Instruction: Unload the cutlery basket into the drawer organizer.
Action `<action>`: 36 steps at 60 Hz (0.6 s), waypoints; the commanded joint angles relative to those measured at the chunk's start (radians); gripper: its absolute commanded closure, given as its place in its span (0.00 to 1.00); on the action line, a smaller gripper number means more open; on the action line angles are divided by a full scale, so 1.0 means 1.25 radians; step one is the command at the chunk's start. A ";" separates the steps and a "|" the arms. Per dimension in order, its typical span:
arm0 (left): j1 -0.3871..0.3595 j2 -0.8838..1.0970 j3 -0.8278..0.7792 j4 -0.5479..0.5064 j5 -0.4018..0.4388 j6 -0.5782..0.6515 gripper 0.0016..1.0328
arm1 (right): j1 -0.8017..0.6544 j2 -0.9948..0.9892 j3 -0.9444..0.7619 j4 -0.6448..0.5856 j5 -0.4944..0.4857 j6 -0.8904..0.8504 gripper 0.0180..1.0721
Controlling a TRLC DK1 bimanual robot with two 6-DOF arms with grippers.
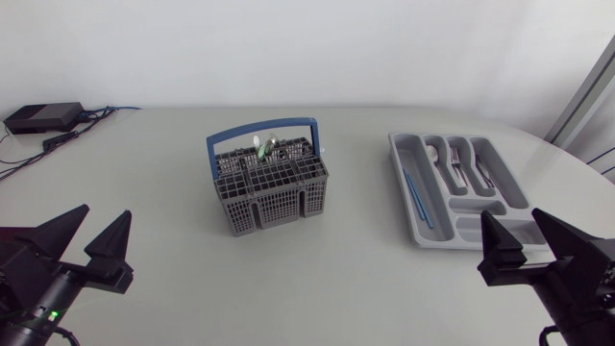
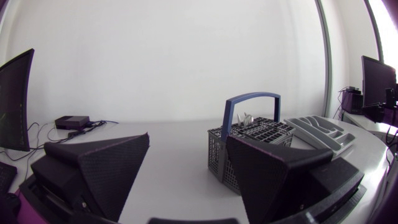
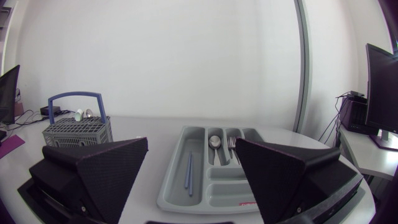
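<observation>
Table [image 1: 154, 183]: pale grey and matte, with a white wall behind it. The far edge runs straight along the wall and the right edge curves round. There is wide bare surface in front of and to both sides of the middle.

Left arm comes in at the near left corner. Left end effector [image 1: 104, 215] has its fingers spread wide with nothing between them, and it hangs over the near left part of the table, well apart from everything. Right arm comes in at the near right corner. Right end effector [image 1: 511, 215] is also spread and holds nothing. It sits just at the near end of the drawer organizer [image 1: 411, 207], but does not touch it.

Cutlery basket [image 1: 267, 192]: grey mesh, standing upright about mid-table with open room on all four sides. Its blue handle [image 1: 261, 129] arches upright over it. A few pieces [image 1: 261, 146] stick up from the far compartments, a white and a greenish tip among them. What kind they are cannot be told.

The drawer organizer is a grey tray lying flat on the right side of the table, slightly angled, near the curved right edge and well apart from the basket. Two thin blue sticks [image 1: 418, 197] lie in the long compartment on the basket side. Next to them is a spoon [image 1: 434, 156], then forks [image 1: 457, 169], then more metal pieces [image 1: 480, 171] in the next slot. The near crosswise compartments are partly hidden behind the right fingers.

Black box [image 1: 43, 117] sits at the far left corner, with cables [image 1: 91, 117] trailing off it along the far edge.
</observation>
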 commanded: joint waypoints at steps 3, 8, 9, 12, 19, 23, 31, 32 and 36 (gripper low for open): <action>-0.003 -0.007 -0.015 -0.003 -0.006 0.006 0.04 | 0.004 -0.004 -0.014 -0.005 -0.001 0.012 0.04; -0.005 -0.007 -0.015 -0.003 -0.006 0.006 0.04 | 0.004 -0.004 -0.014 -0.005 -0.001 0.012 0.04; -0.005 -0.007 -0.015 -0.003 -0.006 0.006 0.04 | 0.004 -0.005 -0.014 -0.005 -0.001 0.012 0.04; -0.007 -0.007 -0.015 -0.004 -0.006 0.003 0.04 | 0.004 -0.005 -0.014 -0.004 -0.001 0.012 0.04; -0.010 -0.007 -0.015 -0.006 -0.006 -0.003 0.04 | 0.005 -0.005 -0.014 -0.004 -0.001 0.011 0.03; -0.012 -0.008 -0.015 -0.002 -0.008 -0.002 0.04 | 0.005 -0.005 -0.015 0.000 -0.001 0.010 0.04; -0.002 -0.008 0.018 0.013 -0.049 -0.003 0.06 | 0.011 -0.006 -0.003 0.011 0.000 0.011 0.04; -0.002 -0.008 0.019 0.013 -0.049 -0.003 0.06 | 0.014 -0.005 0.001 0.010 -0.001 0.010 0.04; -0.005 0.002 0.034 0.013 -0.048 -0.004 0.06 | 0.032 -0.004 0.018 0.010 0.000 0.010 0.04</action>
